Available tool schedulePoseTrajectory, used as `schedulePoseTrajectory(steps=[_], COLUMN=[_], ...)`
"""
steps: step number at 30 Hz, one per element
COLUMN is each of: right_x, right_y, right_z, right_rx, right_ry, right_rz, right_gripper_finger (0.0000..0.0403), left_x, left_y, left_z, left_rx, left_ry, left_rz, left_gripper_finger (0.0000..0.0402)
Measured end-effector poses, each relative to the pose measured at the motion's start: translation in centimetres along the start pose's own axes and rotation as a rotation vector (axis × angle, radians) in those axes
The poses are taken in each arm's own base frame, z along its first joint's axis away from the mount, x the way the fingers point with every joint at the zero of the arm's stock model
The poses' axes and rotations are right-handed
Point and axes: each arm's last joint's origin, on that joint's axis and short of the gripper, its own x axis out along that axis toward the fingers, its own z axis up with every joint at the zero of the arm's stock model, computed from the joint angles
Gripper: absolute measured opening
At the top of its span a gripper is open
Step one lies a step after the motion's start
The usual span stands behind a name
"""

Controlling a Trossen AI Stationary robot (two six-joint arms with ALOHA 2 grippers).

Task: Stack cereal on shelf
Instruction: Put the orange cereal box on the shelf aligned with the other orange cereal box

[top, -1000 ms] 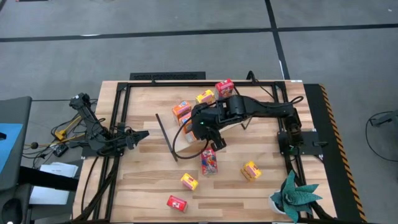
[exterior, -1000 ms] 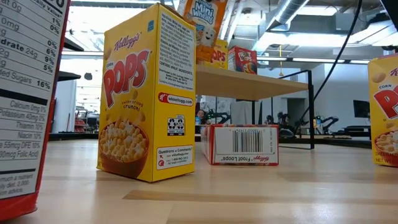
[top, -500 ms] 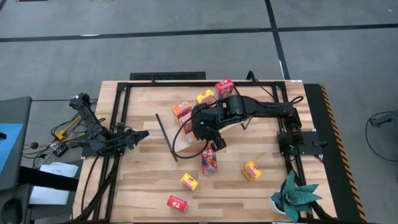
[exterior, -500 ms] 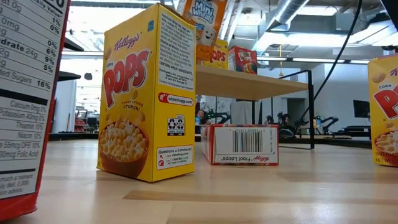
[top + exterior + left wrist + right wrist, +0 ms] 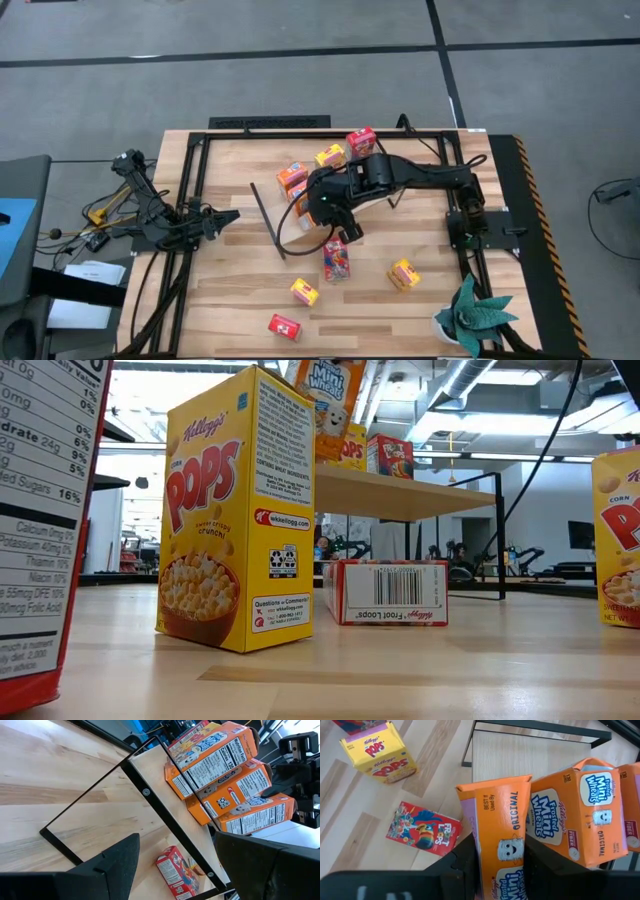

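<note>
right gripper (image 5: 501,865) clamps an orange cereal box (image 5: 501,832) over the shelf (image 5: 520,755), apparently beside two others, left gripper (image 5: 228,217) spread wide near the table's left edge

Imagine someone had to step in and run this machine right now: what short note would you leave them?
Right gripper: shut on an orange Mini-Wheats box, held over the shelf beside the orange boxes already there.
Left gripper: open, holding nothing, waiting at the table's left side and facing the shelf.
Done: at least two orange boxes, a yellow box and a red box are on the shelf.
Left: set down the held box, then fetch the Froot Loops box, two yellow boxes and a red box on the tabletop.
</note>
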Motion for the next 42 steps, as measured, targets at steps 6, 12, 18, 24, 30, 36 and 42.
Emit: schedulePoseTrajectory(steps=[6, 12, 18, 24, 30, 36, 42], right_x=[-0.01, -0.01, -0.01, -0.02, -0.02, -0.02, -0.03], right_y=[-0.04, 0.0, 0.01, 0.2, 0.2, 0.21, 0.2], right_z=[0.08, 0.0, -0.02, 0.06, 0.07, 0.03, 0.07], right_rx=[0.016, 0.029, 0.044, 0.04, 0.044, 0.047, 0.048], right_ry=[-0.009, 0.0, 0.002, 0.001, 0.0, 0.004, 0.0], right_rz=[-0.004, 0.0, 0.001, 0.003, 0.003, 0.004, 0.002], right_gripper_finger=[0.0145, 0.0143, 0.0149, 0.0154, 0.0148, 0.0153, 0.0159], left_x=[0.0, 0.0, 0.0, 0.0, 0.0, 0.0, 0.0], left_y=[-0.01, 0.0, -0.01, -0.01, -0.01, 0.0, -0.01], left_z=[0.0, 0.0, 0.0, 0.0, 0.01, 0.0, 0.0], left_rx=[0.0, 0.0, -0.001, -0.001, -0.002, -0.002, -0.003], left_ry=[0.0, 0.0, 0.0, 0.0, 0.0, 0.0, 0.0], left_rz=[0.0, 0.0, 0.0, 0.0, 0.0, 0.0, 0.0], left_gripper_finger=[0.0249, 0.0249, 0.0249, 0.0249, 0.0249, 0.0249, 0.0249])
